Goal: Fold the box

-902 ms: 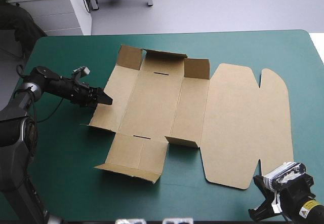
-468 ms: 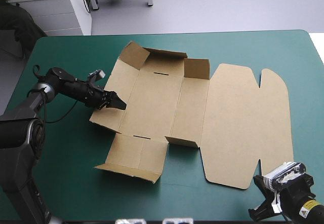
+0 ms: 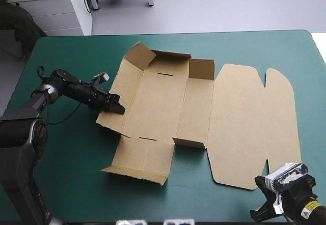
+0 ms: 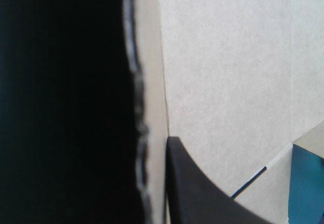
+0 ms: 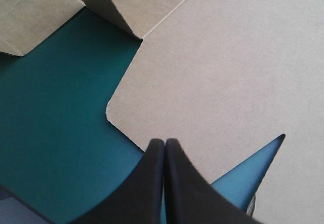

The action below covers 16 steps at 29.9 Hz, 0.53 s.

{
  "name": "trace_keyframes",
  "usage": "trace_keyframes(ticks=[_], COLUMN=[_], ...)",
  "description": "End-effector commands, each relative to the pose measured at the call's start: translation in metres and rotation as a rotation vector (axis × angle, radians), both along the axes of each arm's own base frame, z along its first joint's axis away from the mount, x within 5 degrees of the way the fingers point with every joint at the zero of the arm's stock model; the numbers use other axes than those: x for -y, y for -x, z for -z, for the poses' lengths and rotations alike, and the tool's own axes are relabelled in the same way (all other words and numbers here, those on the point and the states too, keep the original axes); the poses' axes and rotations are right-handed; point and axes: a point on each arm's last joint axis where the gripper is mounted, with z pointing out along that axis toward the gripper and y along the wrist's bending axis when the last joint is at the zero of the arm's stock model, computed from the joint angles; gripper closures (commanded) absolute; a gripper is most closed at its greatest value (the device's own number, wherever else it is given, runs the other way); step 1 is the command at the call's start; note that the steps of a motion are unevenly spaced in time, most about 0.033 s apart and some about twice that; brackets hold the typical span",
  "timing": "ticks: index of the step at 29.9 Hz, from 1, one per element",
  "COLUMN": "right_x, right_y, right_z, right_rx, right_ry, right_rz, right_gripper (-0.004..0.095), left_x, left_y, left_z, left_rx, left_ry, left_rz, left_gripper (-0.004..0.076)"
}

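Lying in the middle of the teal-green counter (image 3: 76, 184), the box (image 3: 168, 103) is a cut brown sheet, mostly flat. Its broad lid (image 3: 252, 128) stretches toward the right edge of the counter. The left wall (image 3: 119, 97) is tilted up a little, the corner flap (image 3: 140, 56) at its far end stands half raised, and two short flaps near the lid also stand up.

The left hand (image 3: 114, 108) is at the outer edge of this left wall. In the left wrist view one black finger (image 4: 202, 193) lies on the inner face of the board, and the cut edge of the sheet runs just beside it. The other finger is lost in the dark, so I judge that the hand is pinching the wall. The right hand (image 5: 164, 142) is pressed together and empty, and it hovers over the near edge of the lid, at the near right corner of the counter.

The step in hand seems to be the raising of the left wall. The next move probably needs the wall turned upright along its crease, without pushing the whole sheet to the right. The right hand could press on the lid to hold it.
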Motion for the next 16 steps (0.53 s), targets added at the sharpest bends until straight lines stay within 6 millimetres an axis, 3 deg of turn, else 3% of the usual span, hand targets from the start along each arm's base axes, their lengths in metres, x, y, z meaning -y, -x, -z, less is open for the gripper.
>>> trace_keyframes(ticks=[1, 8, 16], right_x=[-0.001, -0.001, -0.001], right_y=[-0.003, -0.003, -0.003], right_z=[-0.011, -0.011, -0.011], right_rx=[0.057, 0.057, 0.057], right_ry=[-0.029, -0.029, -0.029], right_rz=[0.007, 0.007, 0.007], right_gripper=[0.0927, 0.0927, 0.0927], left_x=[0.006, 0.007, 0.033], left_y=[0.006, -0.004, -0.005], left_z=[-0.014, -0.034, -0.104], left_rx=[0.01, 0.048, 0.289], left_ry=[-0.009, -0.005, -0.027], left_rz=[0.093, 0.072, 0.153], left_gripper=[0.0731, 0.0731, 0.0731])
